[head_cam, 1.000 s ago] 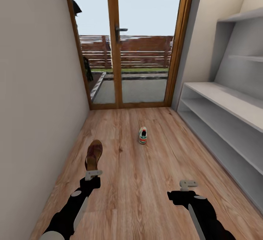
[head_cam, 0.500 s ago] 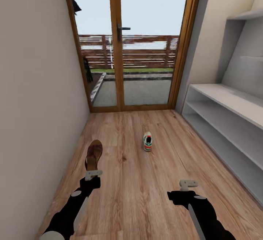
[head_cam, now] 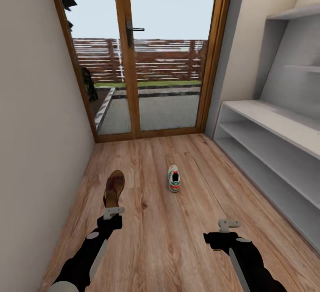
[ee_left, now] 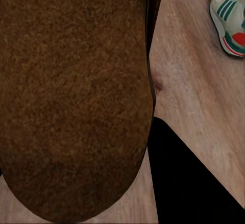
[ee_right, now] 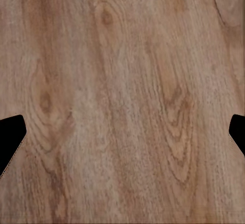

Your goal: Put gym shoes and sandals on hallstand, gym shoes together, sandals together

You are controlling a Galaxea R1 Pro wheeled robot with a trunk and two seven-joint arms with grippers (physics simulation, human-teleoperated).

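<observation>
- Two items of footwear show in the head view, listed here from left to right with the rest of the scene.
- A plain wall bounds the corridor on the left.
- The left gripper is pinched on a sandal. The sandal sticks out forward from the fingers, its brown footbed and dark red straps facing up, above the corridor floor.
- In the left wrist view the sandal lies right against the camera as a broad brown surface with a rounded end. The floor shows past its edge.
- One gym shoe stands upright on the planks, just right of the sandal and further from the robot. It is white with green stripes and a red-orange heel. It touches neither gripper.
- The same gym shoe shows at the edge of the left wrist view.
- A glazed door with a wooden frame and a dark handle closes the far end of the corridor.
- The right gripper hangs over bare planks and holds nothing. Its jaws are spread: in the right wrist view the dark fingertips stand at opposite edges with floor between them.
- The hallstand runs along the right wall, light grey, with a flat top and open shelves below. Stepped grey shelves rise above it.
</observation>
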